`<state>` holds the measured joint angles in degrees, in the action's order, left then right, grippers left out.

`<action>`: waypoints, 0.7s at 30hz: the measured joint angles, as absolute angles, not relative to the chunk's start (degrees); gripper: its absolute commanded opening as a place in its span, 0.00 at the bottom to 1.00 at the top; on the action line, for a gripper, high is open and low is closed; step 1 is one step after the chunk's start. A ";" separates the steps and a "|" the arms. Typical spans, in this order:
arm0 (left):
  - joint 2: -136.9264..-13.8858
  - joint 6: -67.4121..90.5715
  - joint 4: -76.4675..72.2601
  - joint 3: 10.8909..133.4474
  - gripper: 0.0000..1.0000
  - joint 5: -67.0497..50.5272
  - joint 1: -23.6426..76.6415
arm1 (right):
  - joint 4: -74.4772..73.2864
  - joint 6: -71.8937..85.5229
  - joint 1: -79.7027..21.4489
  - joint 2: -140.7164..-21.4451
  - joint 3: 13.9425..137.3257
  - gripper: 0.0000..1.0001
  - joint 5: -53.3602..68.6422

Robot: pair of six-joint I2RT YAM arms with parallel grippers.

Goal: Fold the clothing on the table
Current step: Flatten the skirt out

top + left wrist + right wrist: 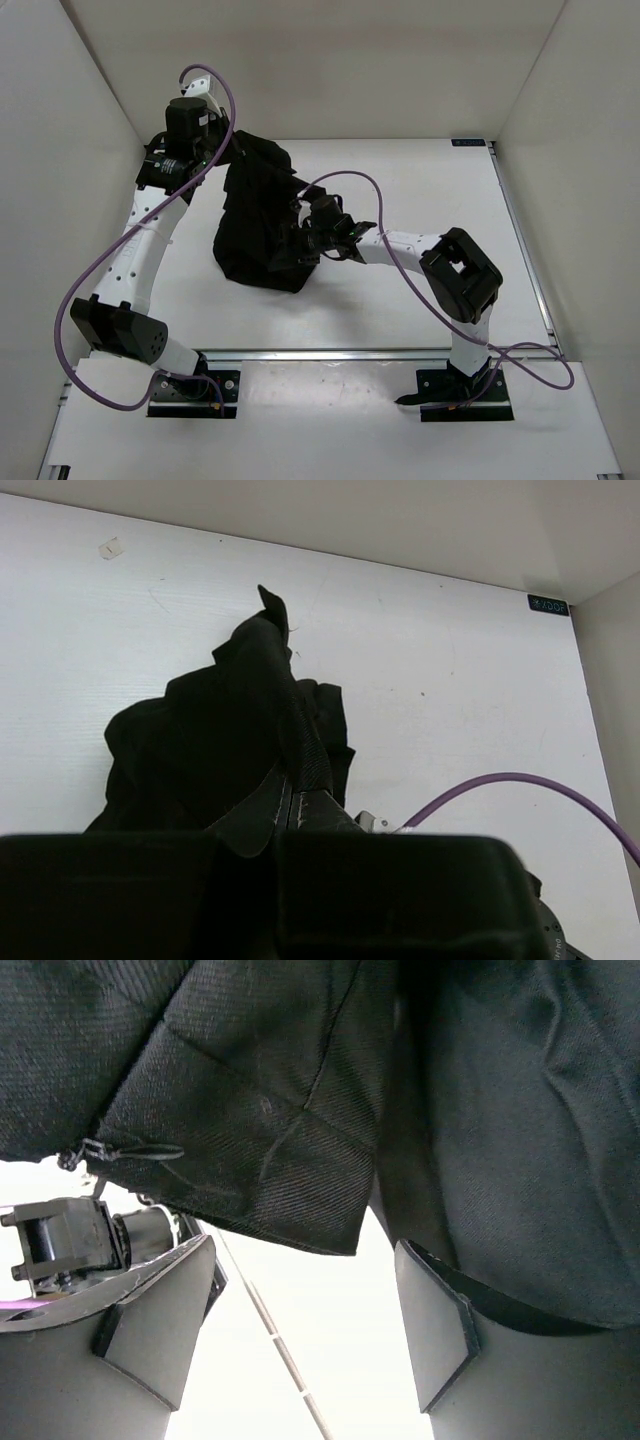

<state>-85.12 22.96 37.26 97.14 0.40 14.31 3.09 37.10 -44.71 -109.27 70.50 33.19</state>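
Note:
The black clothing hangs in a bunched column from my left gripper, its lower end heaped on the white table. In the left wrist view the left gripper is shut on a ribbed edge of the clothing, which trails away beyond it. My right gripper is at the garment's lower right side. In the right wrist view the right gripper stands open; a hem corner of the clothing hangs just above the gap, with nothing between the fingers.
White walls enclose the table on three sides. A metal rail runs along the near edge and another along the right. Purple cables loop over both arms. A small blue label sits at the back right.

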 measured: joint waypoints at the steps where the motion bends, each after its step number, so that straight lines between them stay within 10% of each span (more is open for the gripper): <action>1: -85.10 22.98 37.26 97.12 0.00 0.38 14.31 | 3.11 37.10 -44.71 -109.27 70.50 0.69 32.88; 21: -85.62 22.98 36.95 97.10 0.00 -0.03 14.20 | 5.65 38.04 -42.24 -107.92 67.00 0.64 27.64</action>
